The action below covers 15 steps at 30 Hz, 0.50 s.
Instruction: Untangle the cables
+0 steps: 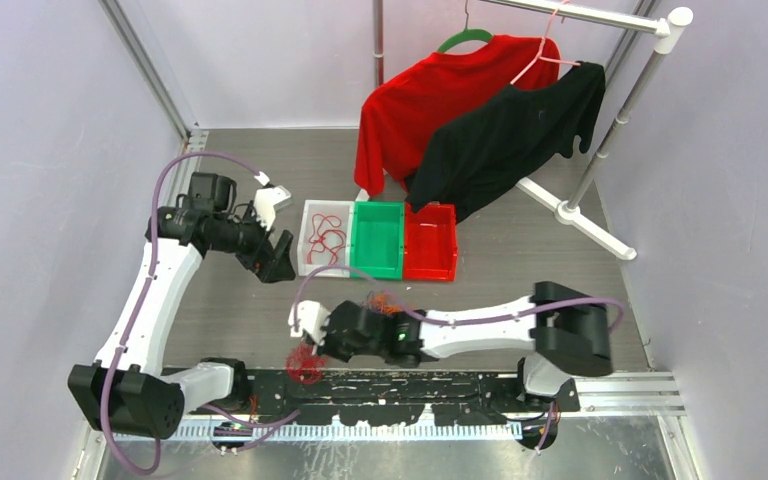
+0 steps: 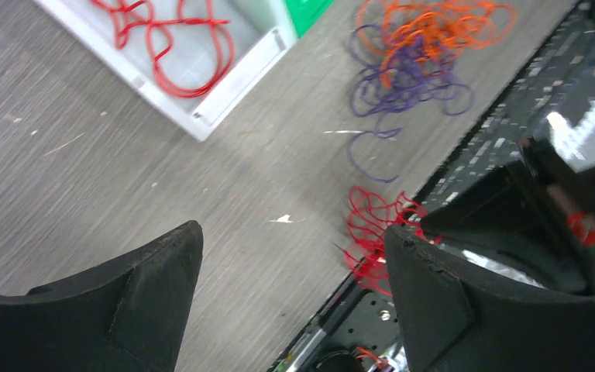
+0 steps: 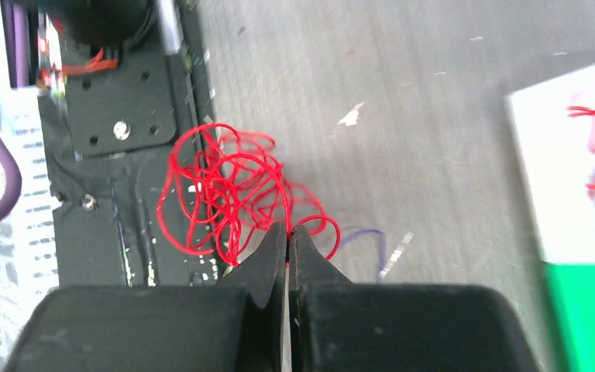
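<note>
Right hand [image 3: 287, 229] clamped on red cables [image 3: 218, 186]; left wrist view adds an orange-purple tangle [image 2: 412, 46] unseen from right wrist

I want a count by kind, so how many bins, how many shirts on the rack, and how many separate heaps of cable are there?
Bins: 3, white, green, red
Shirts: 2, red, black
Cable heaps: 3, red inside the white bin, orange tangled with purple, red at the near edge
Total: 8
</note>
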{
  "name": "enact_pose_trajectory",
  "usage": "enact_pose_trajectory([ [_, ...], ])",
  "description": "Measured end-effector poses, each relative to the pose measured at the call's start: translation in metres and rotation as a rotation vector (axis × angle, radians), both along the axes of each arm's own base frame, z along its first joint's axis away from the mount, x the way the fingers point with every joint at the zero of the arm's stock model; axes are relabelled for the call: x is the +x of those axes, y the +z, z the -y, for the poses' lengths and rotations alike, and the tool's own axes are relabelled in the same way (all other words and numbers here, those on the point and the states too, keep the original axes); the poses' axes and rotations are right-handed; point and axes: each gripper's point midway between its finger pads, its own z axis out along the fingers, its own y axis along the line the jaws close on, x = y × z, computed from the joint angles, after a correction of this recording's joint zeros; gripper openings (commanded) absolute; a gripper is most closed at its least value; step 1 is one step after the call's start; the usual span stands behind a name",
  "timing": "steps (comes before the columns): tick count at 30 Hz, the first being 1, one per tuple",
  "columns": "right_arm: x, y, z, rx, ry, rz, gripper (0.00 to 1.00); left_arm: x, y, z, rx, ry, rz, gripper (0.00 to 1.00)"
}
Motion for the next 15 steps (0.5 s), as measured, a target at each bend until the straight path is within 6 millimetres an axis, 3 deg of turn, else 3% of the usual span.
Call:
enact_pose_trajectory([
  [6, 0.035, 0.064, 0.027, 0.269, -0.179, -0.06, 0.01, -0.029, 0.034, 0.03, -0.195, -0.126, 0.029, 0.83],
  [11, 0.046, 0.076, 0.037, 0.371, -0.256, -0.123, 0.01, -0.064, 0.055, 0.05, -0.291, -0.259, 0.08, 0.82],
  [15, 0.051, 0.08, 0.039, 0.405, -0.292, -0.16, 0.01, -0.087, 0.046, 0.064, -0.3, -0.357, 0.039, 0.82],
])
